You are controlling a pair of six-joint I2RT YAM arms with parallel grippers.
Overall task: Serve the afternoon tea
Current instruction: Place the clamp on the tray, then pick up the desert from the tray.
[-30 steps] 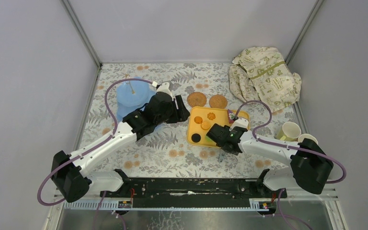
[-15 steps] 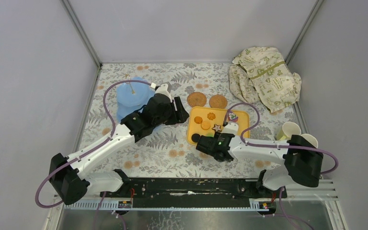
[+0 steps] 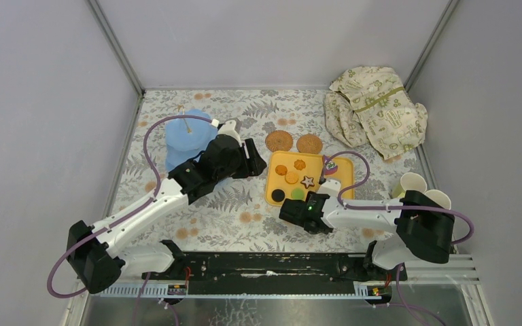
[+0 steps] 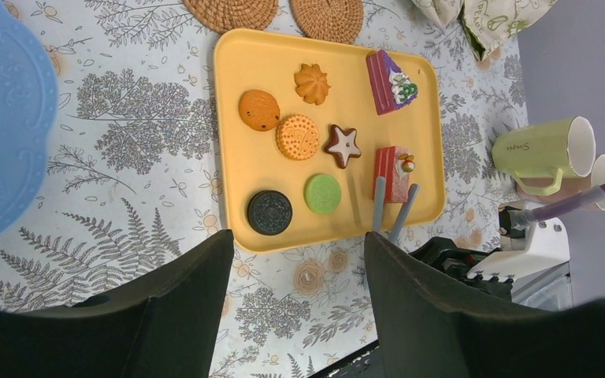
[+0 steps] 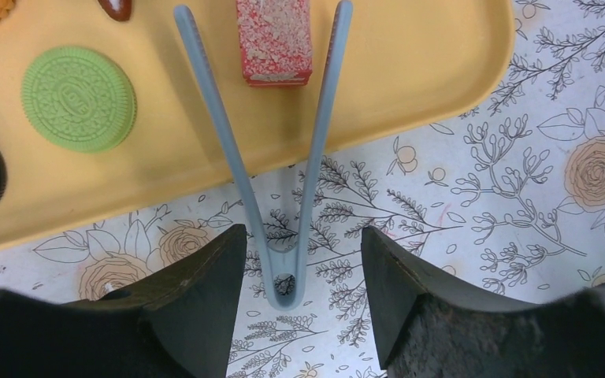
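All pastries (image 3: pixel 291 178) on tray (image 4: pixel 236 169), stand (image 3: pixel 180 132) far L, both claws spread

Leaf-print table (image 3: pixel 231 224) carries the lot. Cream cloth (image 3: pixel 375 112) w/ green print lies bunched in the far R corner, well apart from the tea things. Light-blue stand, three tiers, sits far L. L arm (image 3: pixel 143 209) crosses its near-R edge and hides pt of the bottom tier in the top view. L claw (image 4: pixel 298 236) hangs btwn stand and tray, fingers spread, nothing btwn them.

Yellow tray, rectangular, lies mid-table. In it, biggest first:
- Grey tongs (image 5: pixel 320 134): tips on the tray, closed end poking over the near rim onto the table. R claw (image 5: pixel 301 236) sits at that closed end, fingers spread either side w/ a gap each side, not pinching it.
- Red cake slice (image 4: pixel 392 173), its near end btwn the tong tips, and purple cake slice (image 4: pixel 390 81) at the tray's far R corner.
- Choc-chip biscuit (image 4: pixel 258 109) w/ waffle biscuit (image 4: pixel 297 136) just beside it, black sandwich biscuit (image 4: pixel 269 211), green sandwich biscuit (image 4: pixel 322 193), swirl biscuit (image 4: pixel 312 83), star biscuit (image 4: pixel 343 145).

Two pale cups (image 3: pixel 411 185) sit side by side at the table's R edge, beside the shoulder of R arm (image 3: pixel 367 209), which covers pt of the outer one. Can't tell if they're upright. Two woven coasters (image 3: pixel 279 140) lie side by side just beyond the tray's far rim.
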